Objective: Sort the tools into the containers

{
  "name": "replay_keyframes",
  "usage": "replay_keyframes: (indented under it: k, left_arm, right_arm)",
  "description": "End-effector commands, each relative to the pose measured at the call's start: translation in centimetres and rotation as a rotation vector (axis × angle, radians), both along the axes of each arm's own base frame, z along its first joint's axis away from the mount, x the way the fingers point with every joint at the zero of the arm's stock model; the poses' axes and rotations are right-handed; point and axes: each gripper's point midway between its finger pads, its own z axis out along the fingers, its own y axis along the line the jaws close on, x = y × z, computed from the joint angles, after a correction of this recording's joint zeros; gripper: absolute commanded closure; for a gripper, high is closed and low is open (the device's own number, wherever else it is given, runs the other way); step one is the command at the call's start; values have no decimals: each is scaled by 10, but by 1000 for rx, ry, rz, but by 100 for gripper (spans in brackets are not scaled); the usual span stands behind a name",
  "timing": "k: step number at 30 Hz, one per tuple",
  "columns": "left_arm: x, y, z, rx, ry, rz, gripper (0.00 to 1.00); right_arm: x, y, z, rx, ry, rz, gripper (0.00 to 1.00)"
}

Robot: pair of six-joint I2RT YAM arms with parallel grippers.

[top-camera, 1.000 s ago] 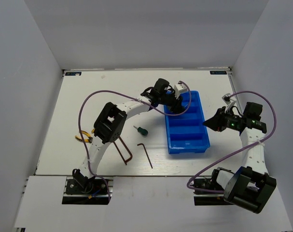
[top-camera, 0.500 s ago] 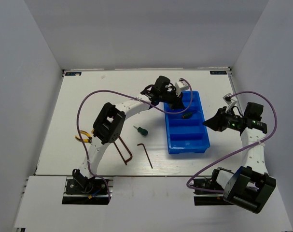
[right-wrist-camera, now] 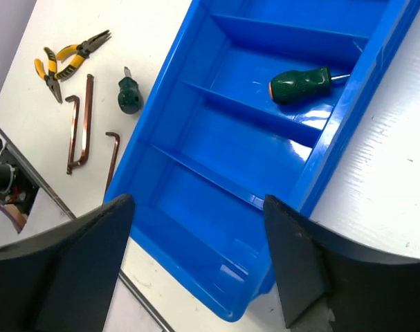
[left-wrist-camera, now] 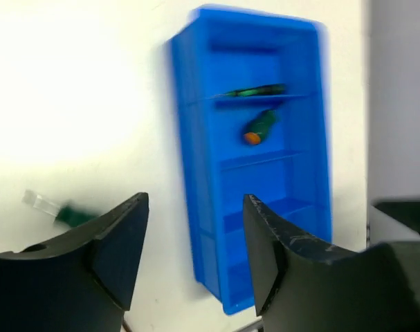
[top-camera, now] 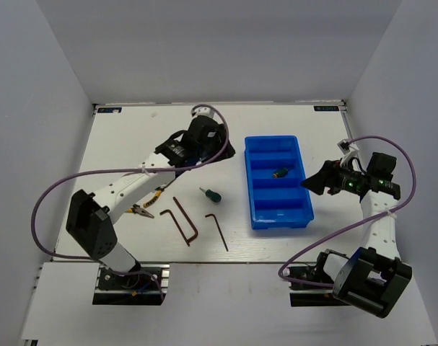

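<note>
One down, six to go: a green screwdriver (right-wrist-camera: 301, 83) lies in the blue tray (top-camera: 282, 223), second compartment from its far end, and the other three sections look bare. Left of the tray on the table (top-camera: 117, 158), the second screwdriver (top-camera: 213, 194) sits nearest it, then three hex keys (top-camera: 184, 223), with the pliers (top-camera: 144, 205) farthest out (none of them in any grip). Left gripper (left-wrist-camera: 196, 200) hangs above the table, left of the tray's far end, fingers (left-wrist-camera: 116, 242) spread apart with nothing between them. Right gripper (right-wrist-camera: 197, 202) hovers at the tray's right side, jaws wide, gripping nothing
</note>
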Motion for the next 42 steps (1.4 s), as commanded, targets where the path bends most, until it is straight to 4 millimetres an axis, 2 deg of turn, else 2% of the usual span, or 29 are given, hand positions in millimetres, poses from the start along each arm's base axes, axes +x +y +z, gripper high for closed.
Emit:
replay_keyframes:
  k: [1,4,5,6,7,11,12,13,14,15,16,17,18,19,20,21,22,24,25,26,27,29,30,32,33,34,36,38,42]
  left_arm:
    - [-31,54,-74,131,328,352,33]
    - [-37,59,-86,151,370,379,36]
    - [-35,57,-85,134,369,389,37]
    - [-38,54,-93,125,396,392,40]
    - [-41,56,-101,140,424,412,47]
    - [-51,54,-116,159,493,426,54]
    - [-51,58,-110,169,475,429,54]
    - [-45,61,-98,180,423,416,54]
    - [-36,69,-84,211,347,413,49]
    - [-30,71,-69,304,229,246,46]
    - [-28,71,-34,274,99,165,43]
    - [-21,51,-1,188,-50,36,36]
    - [-32,55,-9,227,-133,-81,24]
    - [-32,67,7,260,-256,-123,16]
    - [-38,83,50,187,-389,-90,9]
    - [-43,97,43,226,-420,-74,0]
    - [-46,112,50,275,-469,-58,0]
    - [-48,163,63,334,-498,153,0]
    - [-51,181,61,358,-480,237,0]
    - [-51,216,67,388,-472,446,0]
    - [-61,238,51,449,-405,529,0]
    - [-70,275,52,459,-380,768,0]
    - [-81,288,43,510,-343,805,0]
    - [-84,297,39,540,-341,861,0]
    - [-84,300,34,544,-333,873,0]
    - [-83,299,30,544,-333,873,0]
    - [-85,300,23,551,-324,862,0]
    - [-85,297,25,521,-326,853,0]
    - [-88,301,29,519,-348,844,0]
  right_arm:
    - [4,-1,7,17,-12,-17,25]
    - [4,-1,7,14,-18,-17,45]
    - [3,-1,8,7,-25,-20,65]
    - [3,-1,7,2,-30,-22,76]
    - [3,-1,8,-2,-35,-22,96]
    - [3,-3,7,-21,-47,-32,100]
    - [3,0,11,-29,-64,-17,90]
    - [1,5,13,-17,-70,8,72]
    - [1,7,22,-39,-101,39,45]
    - [2,12,23,-69,-128,89,31]
    - [1,16,29,-89,-134,119,21]
    - [2,31,35,-112,-157,193,16]
    - [7,34,38,-133,-158,216,14]
    - [8,34,30,-187,-139,235,14]
    - [9,45,28,-203,-132,278,14]
    - [13,56,30,-241,-138,315,20]
    - [22,54,27,-297,-143,294,24]
    - [18,98,21,-370,-156,432,33]
    - [11,119,19,-396,-173,504,42]
    - [23,120,8,-490,-156,481,47]
    - [12,156,2,-515,-180,591,50]
    - [20,169,-17,-612,-155,577,55]
    - [7,203,-32,-630,-163,677,55]
    - [6,231,-39,-676,-150,668,50]
    - [6,229,-62,-708,-73,664,44]
    - [14,246,-48,-695,-101,651,38]
    - [18,256,-59,-746,-41,632,26]
    - [22,268,-72,-782,-29,643,24]
    - [33,286,-75,-796,-72,597,24]
